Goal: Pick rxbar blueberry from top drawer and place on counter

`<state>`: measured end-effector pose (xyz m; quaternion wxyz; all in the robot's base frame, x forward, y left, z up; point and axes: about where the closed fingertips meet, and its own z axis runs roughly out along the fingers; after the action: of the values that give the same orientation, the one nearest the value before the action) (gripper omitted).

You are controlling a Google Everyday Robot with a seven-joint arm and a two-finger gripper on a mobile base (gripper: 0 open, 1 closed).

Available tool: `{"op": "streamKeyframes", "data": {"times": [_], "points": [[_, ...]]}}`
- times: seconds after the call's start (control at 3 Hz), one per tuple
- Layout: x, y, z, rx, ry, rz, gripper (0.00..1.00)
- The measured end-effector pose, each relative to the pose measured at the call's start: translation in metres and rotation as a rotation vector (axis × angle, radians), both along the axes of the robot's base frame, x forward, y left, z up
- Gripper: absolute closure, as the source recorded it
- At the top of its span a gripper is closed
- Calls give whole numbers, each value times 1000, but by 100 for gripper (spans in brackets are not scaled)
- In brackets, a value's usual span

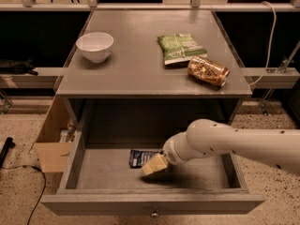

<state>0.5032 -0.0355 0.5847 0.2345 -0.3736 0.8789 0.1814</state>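
Right now everything turns on how the rxbar blueberry [139, 158] lies against the gripper [154, 164]. The bar rests flat on the floor of the open top drawer [154, 203], a little left of the drawer's middle and much nearer its back than its front panel. Its long axis runs left to right, roughly parallel to the drawer front. Your gripper reaches in from the right, angled down and leftward, with its pale tip over the bar's right, near end, so most of the dark wrapper shows to the left and slightly farther back. The jaws stand wide open, and you cannot tell from this view whether they touch the wrapper or only hang just above it, but the bar is not yet grasped. Judging by the layout, the jaws meet the bar near one end of its length rather than across its middle, and a thin, flat wrapper taken there may tip or slip as you lift it. Once it is held, the way out is up and back, away from the drawer front, to the counter [140, 74], where the white bowl [95, 46], green bag [180, 48] and orange-brown packet [208, 71] leave bare surface along the near edge.
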Motion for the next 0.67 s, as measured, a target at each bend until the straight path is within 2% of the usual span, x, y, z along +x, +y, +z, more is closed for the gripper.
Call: {"op": "streamKeyframes", "data": {"times": [0.33, 0.67], "points": [[-4, 4, 0, 13, 17, 7, 0], [-3, 7, 20, 17, -22, 19, 0]]}}
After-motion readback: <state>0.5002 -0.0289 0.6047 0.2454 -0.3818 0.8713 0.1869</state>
